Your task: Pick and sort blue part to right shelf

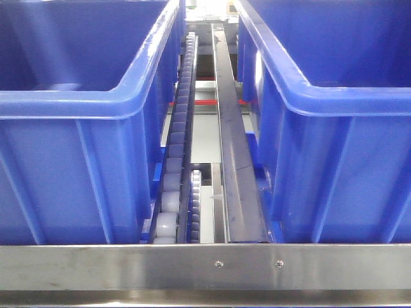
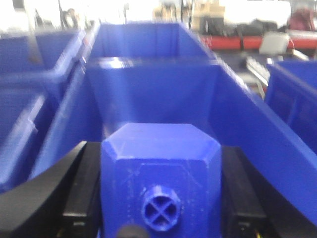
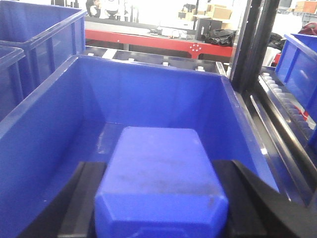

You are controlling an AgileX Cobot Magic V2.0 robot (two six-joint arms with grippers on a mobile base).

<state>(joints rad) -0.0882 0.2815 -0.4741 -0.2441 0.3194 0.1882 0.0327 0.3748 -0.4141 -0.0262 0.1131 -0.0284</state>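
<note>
In the right wrist view my right gripper (image 3: 159, 166) is shut on the blue part (image 3: 158, 183), a solid blue block with bevelled shoulders facing the camera; its cap end is cut off by the frame. Black fingers (image 3: 84, 198) press both its sides above an open blue bin (image 3: 148, 94). In the left wrist view my left gripper (image 2: 157, 148) is shut on a similar blue block (image 2: 161, 168) with a small round cross-marked knob (image 2: 161, 209), held over another blue bin (image 2: 148, 89). Neither gripper shows in the front view.
The front view shows two large blue bins, left (image 1: 64, 102) and right (image 1: 359, 96), with a roller track (image 1: 176, 147) and a dark rail (image 1: 234, 167) between them. A steel bar (image 1: 205, 266) runs across the near edge. More blue bins (image 3: 29, 44) stand alongside.
</note>
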